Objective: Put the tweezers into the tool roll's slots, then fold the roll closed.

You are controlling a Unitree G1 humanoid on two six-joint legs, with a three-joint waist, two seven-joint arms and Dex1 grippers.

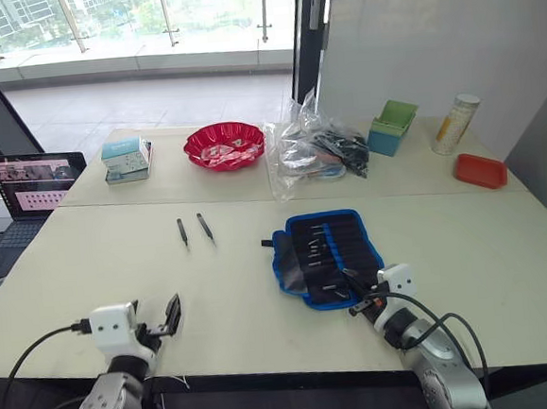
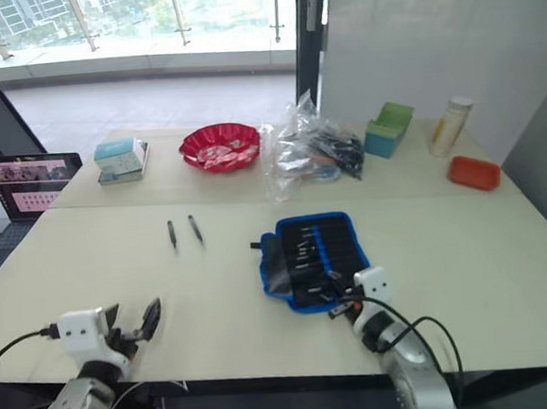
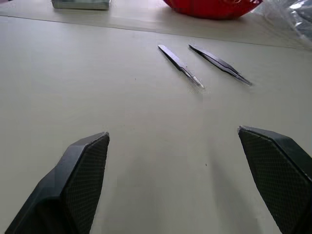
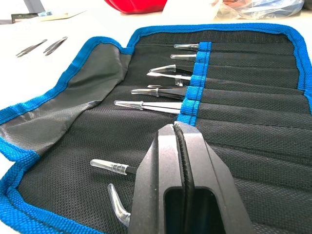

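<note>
The tool roll [image 1: 327,257] is lying unfolded on the counter [image 1: 117,264]. The right pincer [image 4: 181,134], fingers pressed together, is hovering over its slots [image 4: 243,97]. 2 tweezers [image 1: 193,230] are lying left of the roll; the left pincer [image 3: 185,170] is spreading wide near them.

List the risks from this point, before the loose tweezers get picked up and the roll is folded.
1. Two tweezers lie flat and close together on the table; the open left tool may nudge one while pinching the other.
2. The shut right tool sits over the tool roll, near clear-capped tips sticking out of the slots; it could drag them loose.
3. Folding early would leave those two outside.
</note>
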